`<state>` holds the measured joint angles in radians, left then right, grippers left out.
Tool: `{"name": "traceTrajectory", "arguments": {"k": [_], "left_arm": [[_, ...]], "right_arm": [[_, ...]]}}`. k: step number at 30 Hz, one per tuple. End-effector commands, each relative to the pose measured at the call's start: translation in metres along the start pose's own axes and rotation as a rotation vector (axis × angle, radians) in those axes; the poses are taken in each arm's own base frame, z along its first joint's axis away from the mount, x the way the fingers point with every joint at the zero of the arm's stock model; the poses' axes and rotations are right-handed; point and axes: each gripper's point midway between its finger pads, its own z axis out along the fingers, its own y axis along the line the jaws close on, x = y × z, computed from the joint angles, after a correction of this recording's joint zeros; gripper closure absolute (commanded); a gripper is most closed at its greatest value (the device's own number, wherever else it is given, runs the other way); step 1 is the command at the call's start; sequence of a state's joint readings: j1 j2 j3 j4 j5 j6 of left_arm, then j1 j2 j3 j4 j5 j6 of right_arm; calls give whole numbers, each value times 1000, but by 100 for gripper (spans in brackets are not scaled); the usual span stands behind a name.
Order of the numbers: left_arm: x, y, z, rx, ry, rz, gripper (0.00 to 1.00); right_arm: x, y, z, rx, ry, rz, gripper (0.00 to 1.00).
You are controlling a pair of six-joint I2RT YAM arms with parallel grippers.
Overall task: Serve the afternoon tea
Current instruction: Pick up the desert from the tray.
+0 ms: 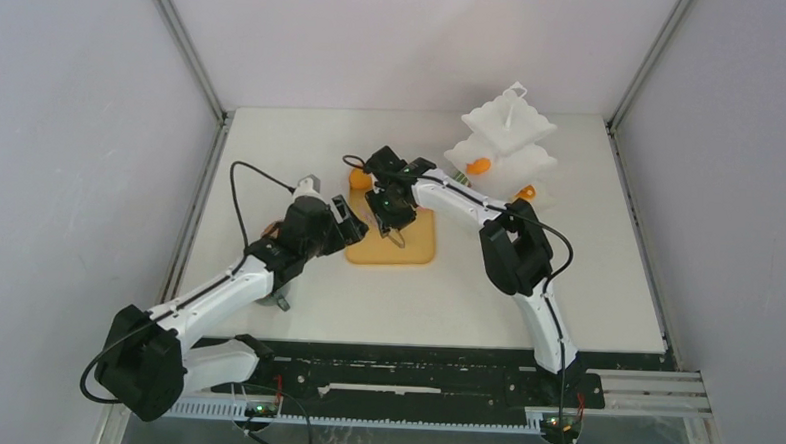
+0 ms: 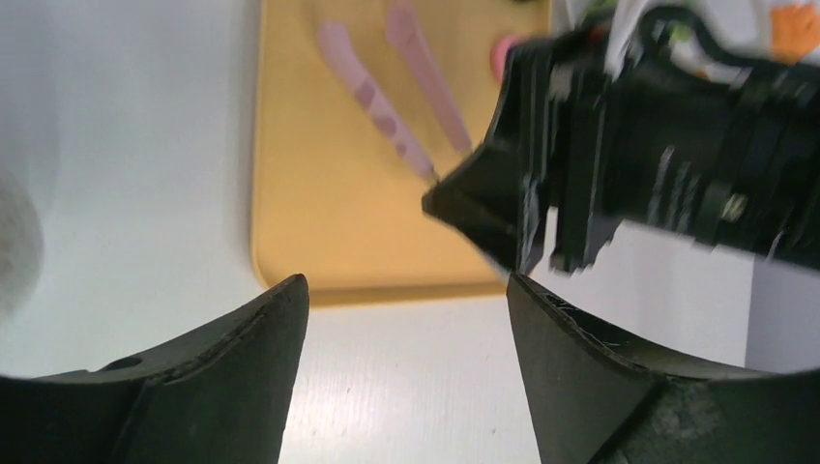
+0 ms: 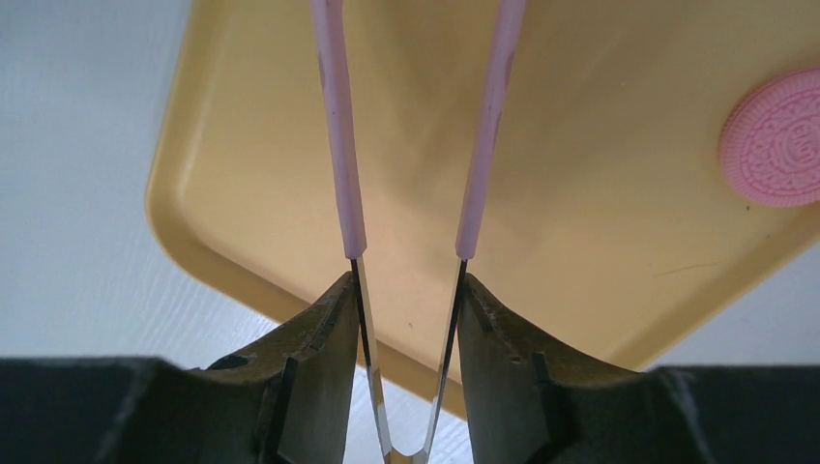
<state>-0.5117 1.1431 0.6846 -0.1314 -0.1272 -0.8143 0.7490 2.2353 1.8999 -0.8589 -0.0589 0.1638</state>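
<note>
My right gripper (image 3: 406,280) is shut on the thin pink tongs (image 3: 338,145) and holds them over the tan board (image 3: 600,242); in the top view it (image 1: 393,220) hangs above the board (image 1: 418,251). A pink round (image 3: 774,135) lies on the board to the right of the tongs. My left gripper (image 2: 406,290) is open and empty, just off the board's near left edge (image 1: 355,224). Orange tarts (image 1: 480,166) sit on the white tiered stand (image 1: 508,127). Another orange pastry (image 1: 358,179) lies behind the board. A pale mug (image 1: 308,186) stands beside the left arm.
The tiered stand fills the back right of the table. The right arm's black wrist (image 2: 667,145) reaches across just ahead of my left fingers. A grey object (image 1: 284,299) lies under the left arm. Grey walls close in the table on three sides.
</note>
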Motion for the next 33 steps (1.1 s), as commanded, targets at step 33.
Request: {"name": "traceTrajectory", "arguments": {"k": [33], "left_arm": [[62,65,31,-436,83,-51,22]], "right_arm": [[-62,0,-2,-66,-150,-71,53]]}}
